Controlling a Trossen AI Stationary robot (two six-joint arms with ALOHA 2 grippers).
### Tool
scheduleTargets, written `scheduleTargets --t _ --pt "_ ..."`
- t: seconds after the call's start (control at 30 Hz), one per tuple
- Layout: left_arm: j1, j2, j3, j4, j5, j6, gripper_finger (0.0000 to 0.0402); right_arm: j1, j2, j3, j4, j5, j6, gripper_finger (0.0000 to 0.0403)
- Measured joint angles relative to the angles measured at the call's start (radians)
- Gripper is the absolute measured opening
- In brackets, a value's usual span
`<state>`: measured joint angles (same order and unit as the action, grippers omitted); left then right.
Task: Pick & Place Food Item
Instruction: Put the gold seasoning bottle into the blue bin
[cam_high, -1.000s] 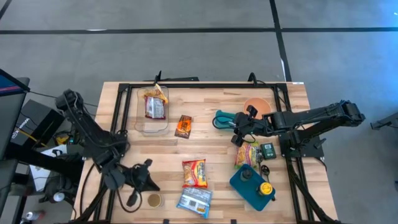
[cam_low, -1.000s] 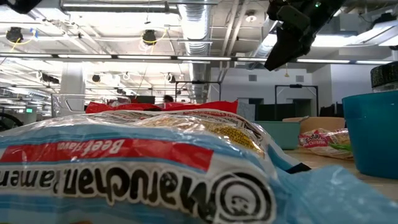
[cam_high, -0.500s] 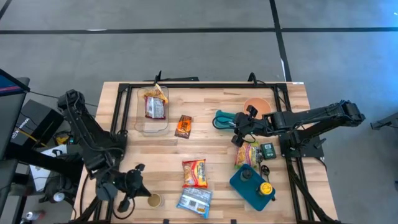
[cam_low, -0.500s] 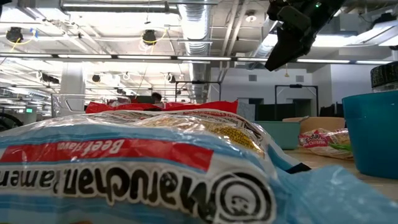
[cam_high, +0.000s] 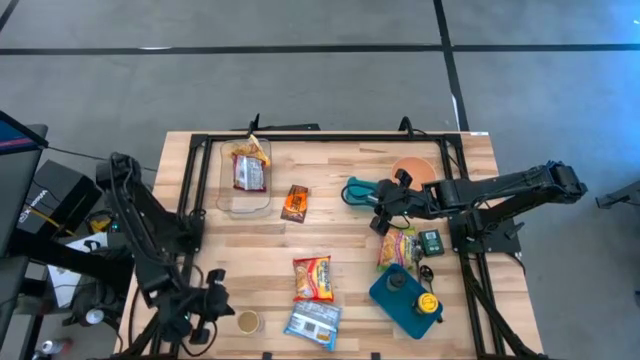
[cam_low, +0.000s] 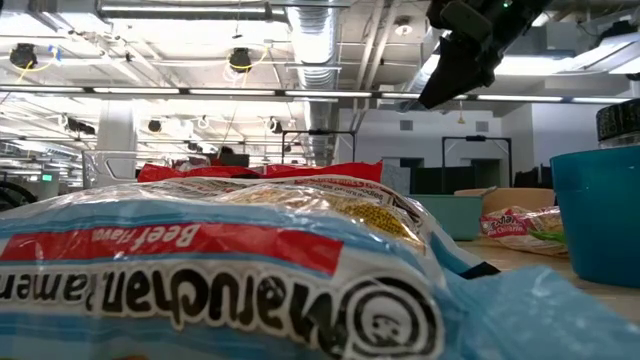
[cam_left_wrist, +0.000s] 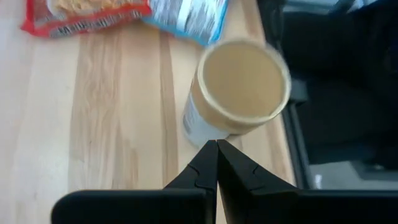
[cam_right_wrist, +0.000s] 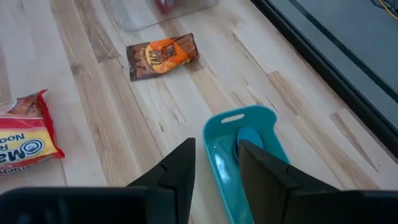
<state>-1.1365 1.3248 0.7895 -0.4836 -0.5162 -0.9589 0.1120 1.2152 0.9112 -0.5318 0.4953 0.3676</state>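
Robotics lab: exposed ceiling ducts (cam_low: 320, 45), industrial lamps (cam_low: 240, 60) (open-plan hall), grey concrete floor (cam_high: 300, 90).

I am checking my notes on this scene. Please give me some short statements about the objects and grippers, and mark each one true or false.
1. The left gripper is shut, with nothing between its fingers. True.
2. The small round can lies on its side. False: it stands upright near the table's front edge, just ahead of the left gripper.
3. The right gripper hangs over the teal scoop. True.
4. The clear container is empty. False: a snack packet lies inside it.
5. The orange-brown snack bar lies inside the orange bowl. False: it lies on the bare wood beside the clear container.
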Motion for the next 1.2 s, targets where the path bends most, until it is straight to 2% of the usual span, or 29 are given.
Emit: scheduleTargets --t 0.17,0.43,0.8,0.93,1.2 --pt "-0.002 0.092 0.0 0.027 0.079 -0.017 0.0 0.0 0.0 0.0 0.002 0.0 0.0 0.0115" --pt "-0.001 0.168 0.0 0.177 0.078 -0.018 0.0 0.0 0.0 0.0 0.011 0.0 0.0 0.0115" --pt "0.01 0.185 0.0 0.188 0.095 -0.024 0.0013 0.0 0.0 0.0 0.018 0.0 0.0 0.0115" --pt "0.028 0.185 0.0 0.173 0.096 -0.111 0.0042 0.0 0.0 0.0 0.018 0.0 0.0 0.0115" --pt "0.055 0.185 0.0 0.167 0.096 -0.157 0.0146 0.0 0.0 0.0 0.018 0.0 0.0 0.0115"
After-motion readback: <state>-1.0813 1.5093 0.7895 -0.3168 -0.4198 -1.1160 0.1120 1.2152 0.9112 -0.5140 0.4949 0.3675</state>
